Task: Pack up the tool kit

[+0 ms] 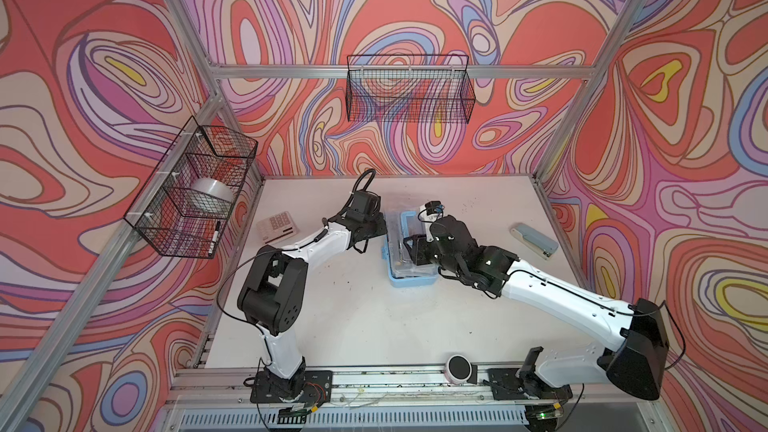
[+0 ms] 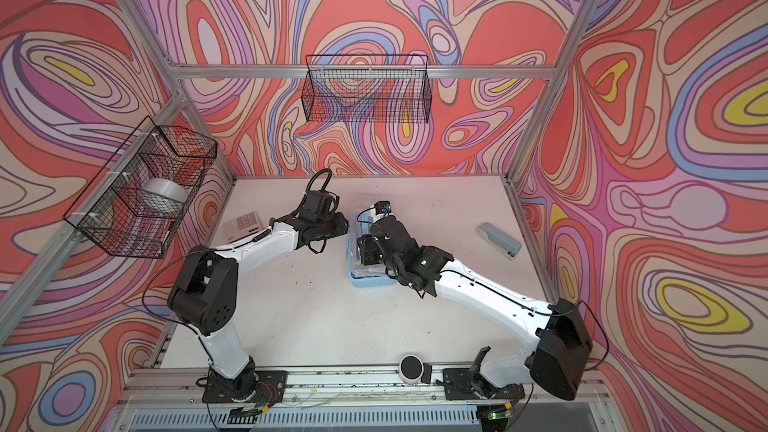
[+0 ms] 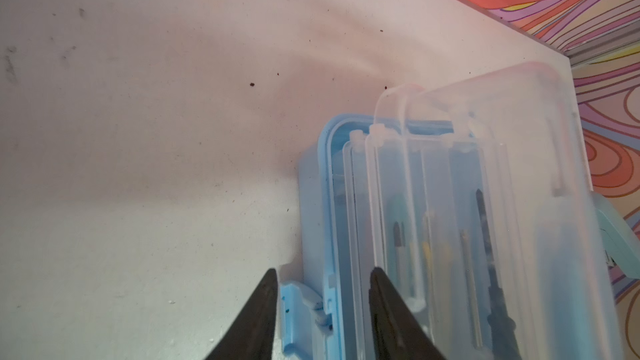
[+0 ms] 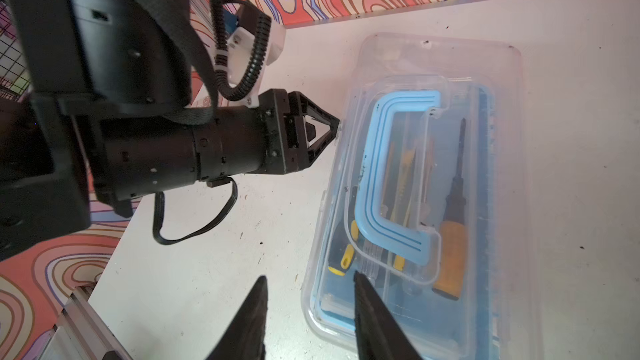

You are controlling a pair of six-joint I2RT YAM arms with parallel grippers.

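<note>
1. The left hand (image 3: 323,271) is partly open and grips nothing; the blue latch (image 3: 298,306) of the tool kit (image 3: 485,167) sits beyond its fingers.
2. The right hand (image 4: 310,276) is partly open and empty, poised over the kit's rim.
3. The kit lies on the surface (image 1: 374,326) between both hands (an orange-handled screwdriver (image 4: 450,258) shows through the clear lid).

Soft, even light fills both top views; edges bow. In the left wrist view the tool kit (image 3: 485,202) looks hazy.
</note>
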